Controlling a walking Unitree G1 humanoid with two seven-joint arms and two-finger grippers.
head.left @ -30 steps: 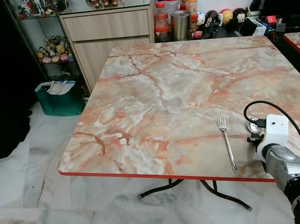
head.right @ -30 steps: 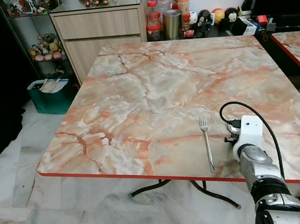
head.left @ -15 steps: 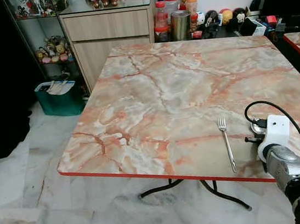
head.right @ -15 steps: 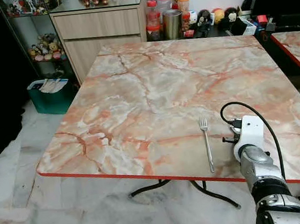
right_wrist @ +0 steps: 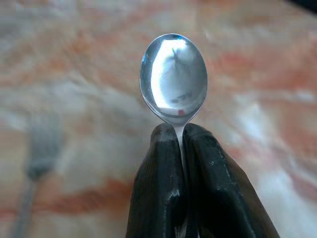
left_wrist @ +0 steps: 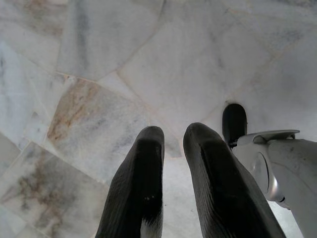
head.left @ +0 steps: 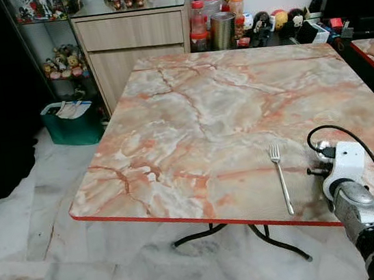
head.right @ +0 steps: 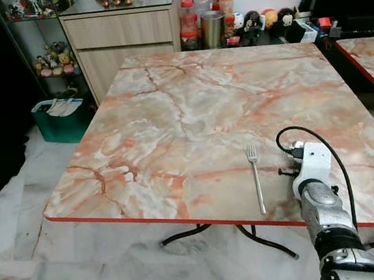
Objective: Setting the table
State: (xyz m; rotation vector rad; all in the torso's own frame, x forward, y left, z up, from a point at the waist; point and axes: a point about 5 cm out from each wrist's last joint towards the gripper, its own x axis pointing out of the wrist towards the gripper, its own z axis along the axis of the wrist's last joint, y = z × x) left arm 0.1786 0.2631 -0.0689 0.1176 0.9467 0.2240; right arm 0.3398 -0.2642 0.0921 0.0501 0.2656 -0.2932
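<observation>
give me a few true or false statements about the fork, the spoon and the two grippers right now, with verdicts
1. The fork lies flat on the marble table. True.
2. The right gripper holds a knife. False: its jaws are shut on a spoon.
3. The fork's tines point toward the table's near edge. False: they point away, the handle end is nearest the edge.
4. The left gripper hangs over the floor, holding nothing. True.
5. The spoon rests on the fork. False: it is held apart, to the fork's right.

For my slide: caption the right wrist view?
Right hand pinches a spoon above the marble table, fork nearby.
</observation>
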